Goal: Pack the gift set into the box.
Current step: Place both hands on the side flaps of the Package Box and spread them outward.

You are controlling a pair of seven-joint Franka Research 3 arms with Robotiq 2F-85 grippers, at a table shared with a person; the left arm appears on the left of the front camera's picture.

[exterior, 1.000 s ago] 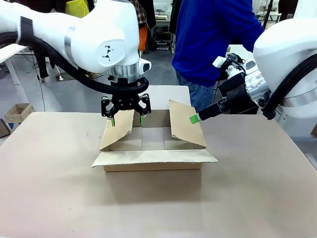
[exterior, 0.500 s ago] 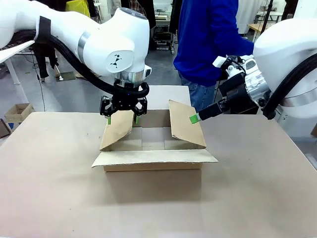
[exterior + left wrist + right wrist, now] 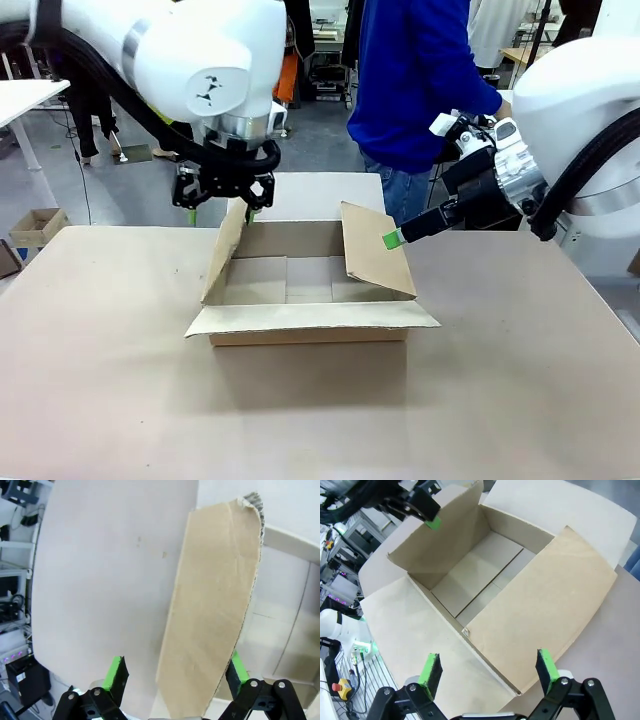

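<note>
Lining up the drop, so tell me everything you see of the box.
The box is brown corrugated cardboard, shallow, open and empty, sitting on the table. Near flap lies folded out, far flap lies back. Left flap stands steeply inside the open left claw; right flap leans inward, the open right claw at its edge.

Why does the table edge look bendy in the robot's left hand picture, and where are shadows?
Left wrist view: the wide lens bows the table edge into a curve; the close cardboard flap looks sharp. Front view: soft light, a faint shadow on the table in front of the box.
</note>
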